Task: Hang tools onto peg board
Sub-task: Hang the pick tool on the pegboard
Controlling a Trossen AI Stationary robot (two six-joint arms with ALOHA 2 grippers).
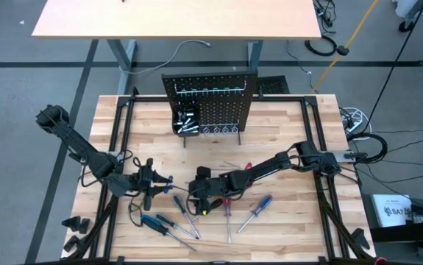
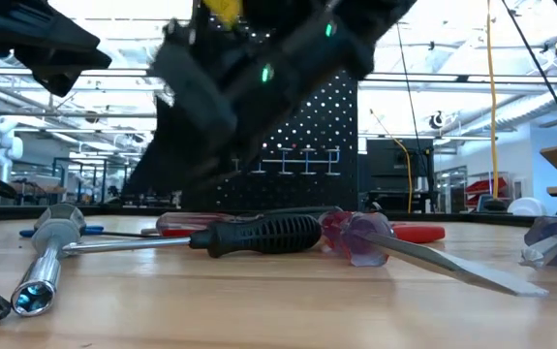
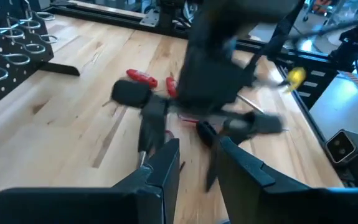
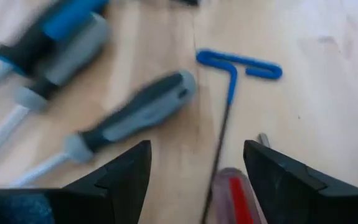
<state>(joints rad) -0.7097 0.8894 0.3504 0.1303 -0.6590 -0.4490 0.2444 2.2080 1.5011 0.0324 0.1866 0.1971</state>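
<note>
Right gripper (image 1: 198, 196): hanging low over the near middle of the table (image 1: 285, 147), among the scattered tools (image 1: 196, 213); standing with its fingers (image 4: 126, 171) parted and gripping nothing; showing, in the right wrist view, a hex key's dark shaft between them and a red-cored clear handle (image 4: 233, 193) lying just below the gap. Lying just beyond: the hex key's blue T-handle, a grey-and-black screwdriver (image 4: 141, 112) and a blue-and-grey handle (image 4: 60, 31), all flat on the wood. Left gripper (image 1: 152, 188): hovering near the table's left side, just left of the right gripper and pointing toward it; standing partly open. Resting on the near part of the table, seen from above: a blue-handled screwdriver (image 1: 261, 204) to the right, a red-handled screwdriver (image 1: 226, 205) beside the right gripper, and two more blue-handled ones (image 1: 154, 221) to the near left. Appearing in the low view: a black-handled screwdriver (image 2: 263, 233) lying across the foreground, touching a clear violet handle (image 2: 355, 237), with a silvery socket driver (image 2: 41, 262) at the left. Peg board (image 1: 210, 103): standing upright at the far middle edge of the table, well apart from both grippers, carrying a row of metal hooks (image 1: 211, 92) and a small black bin (image 1: 185, 121) holding silvery pieces at its lower left.
</note>
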